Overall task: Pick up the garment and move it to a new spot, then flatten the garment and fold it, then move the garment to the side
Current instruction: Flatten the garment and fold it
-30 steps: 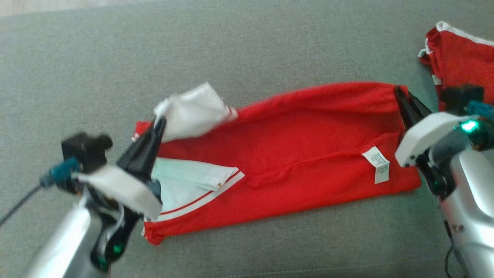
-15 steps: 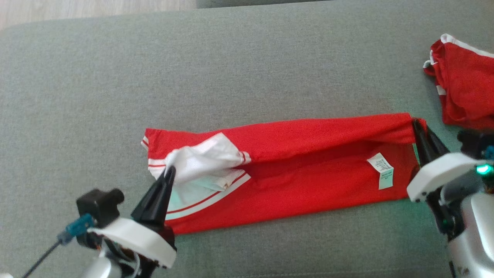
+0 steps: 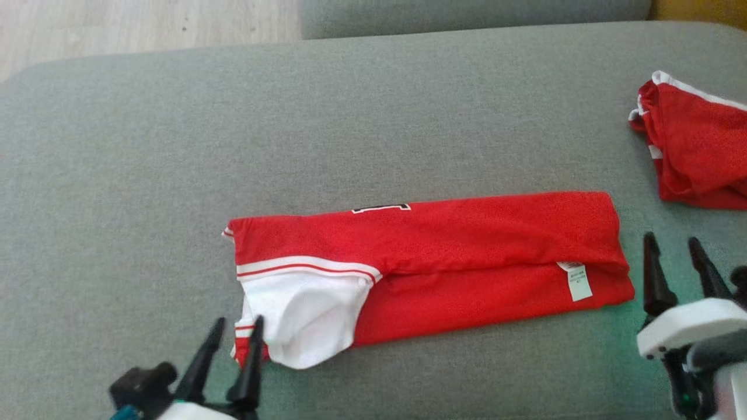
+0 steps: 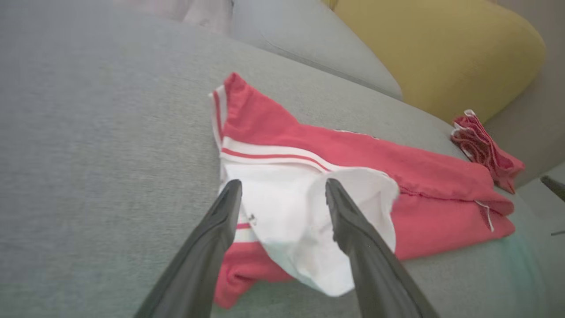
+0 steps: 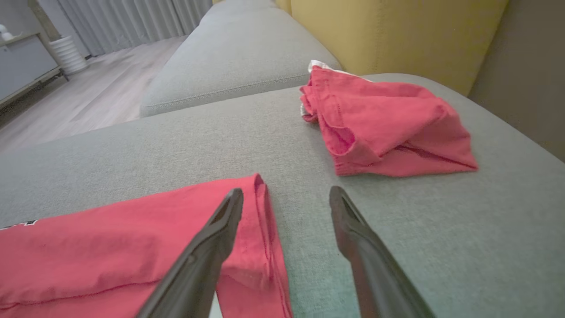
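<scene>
Since the lengthwise fold is down, garment (image 3: pixel 432 262) lies as a long red band on sofa (image 3: pixel 350 116), ends toward each set of fingers. Left gripper (image 3: pixel 239 321) — wide, empty, white sleeve (image 4: pixel 304 212) just past its tips. Right gripper (image 3: pixel 671 239) — wide, empty, hem (image 5: pixel 265 221) just beside its left finger. A second ago both were pinched shut on the ends, upper edge lifted; now let go, cloth flat.

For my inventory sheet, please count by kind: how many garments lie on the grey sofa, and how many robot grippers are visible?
Garments: 2 (long folded red-and-white fabric jersey; crumpled red fabric garment)
Grippers: 2 (left gripper; right gripper; both with jaws open)
Total: 4
</scene>
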You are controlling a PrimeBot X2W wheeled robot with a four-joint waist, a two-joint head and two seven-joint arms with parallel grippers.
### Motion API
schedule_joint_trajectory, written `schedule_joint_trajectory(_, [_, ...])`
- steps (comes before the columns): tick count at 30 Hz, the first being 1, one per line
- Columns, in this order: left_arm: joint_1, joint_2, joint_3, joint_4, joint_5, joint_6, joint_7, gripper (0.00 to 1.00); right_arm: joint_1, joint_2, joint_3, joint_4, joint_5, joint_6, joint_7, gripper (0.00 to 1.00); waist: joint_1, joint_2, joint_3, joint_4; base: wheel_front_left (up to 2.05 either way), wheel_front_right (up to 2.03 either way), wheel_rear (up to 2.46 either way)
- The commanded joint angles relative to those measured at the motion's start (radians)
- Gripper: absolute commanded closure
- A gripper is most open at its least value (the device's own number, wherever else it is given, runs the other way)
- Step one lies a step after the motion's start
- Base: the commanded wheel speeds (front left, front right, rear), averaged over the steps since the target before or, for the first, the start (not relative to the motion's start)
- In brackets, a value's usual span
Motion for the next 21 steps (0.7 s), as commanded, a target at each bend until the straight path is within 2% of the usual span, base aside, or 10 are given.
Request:
schedule_joint_trajectory(1, [-0.024,0.003,0.056,-0.031,-0.010,0.011,-0.028,0.00,-0.010,-0.003,0.008,-0.048,-0.009,0.007,-0.009,0.00,0.0001,-0.0001,-0.007,0.006,0.00,0.00,0.00])
schedule_joint_trajectory(5, [-0.025,-0.011,0.092,-0.043,0.012,0.052,-0.090,0.00,0.006,0.021,-0.030,-0.082,-0.024,0.007,0.022,0.00,0.0001,-0.0001,-0.023,0.021,0.00,0.00,0.00])
schedule_joint_trajectory(11, [-0.075,-0.037,0.101,-0.026,0.065,0.101,-0.128,0.00,-0.043,0.024,-0.007,-0.064,-0.044,0.007,0.114,0.00,0.0001,-0.0001,-0.038,0.042,0.00,0.00,0.00])
schedule_joint_trajectory(21, [-0.091,-0.039,0.108,0.007,0.104,0.149,-0.142,0.00,-0.149,-0.063,0.010,0.184,-0.096,0.007,0.230,0.00,0.0001,-0.0001,-0.036,0.099,0.00,0.00,0.00])
